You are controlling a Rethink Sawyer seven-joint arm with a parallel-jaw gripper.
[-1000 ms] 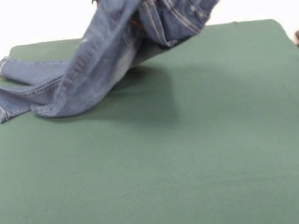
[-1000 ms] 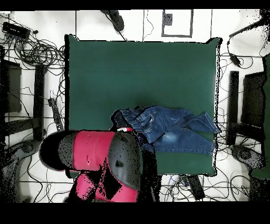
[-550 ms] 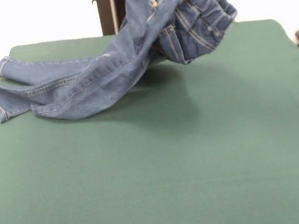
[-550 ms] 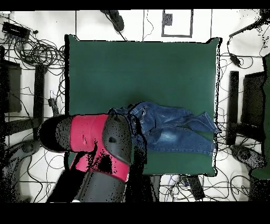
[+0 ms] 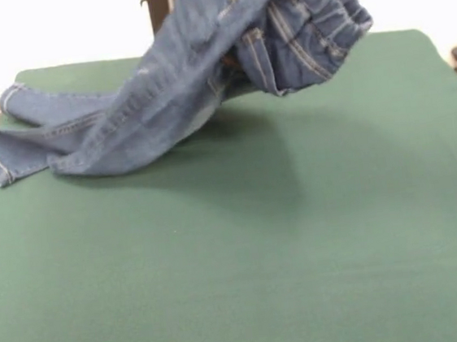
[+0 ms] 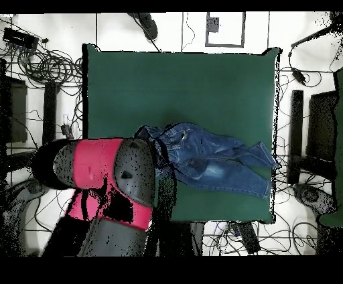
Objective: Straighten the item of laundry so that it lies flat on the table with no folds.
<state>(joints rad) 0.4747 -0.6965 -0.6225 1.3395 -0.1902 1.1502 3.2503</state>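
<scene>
Jeans (image 5: 201, 68) still lifted; table's (image 5: 305, 277) near half open.

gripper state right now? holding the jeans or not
Gripper: closed, holding the jeans. The jeans hang lifted at the waistband end, with the leg cuffs on the table.

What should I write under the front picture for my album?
Blue jeans lifted by the waistband, legs trailing across the green table.
</scene>
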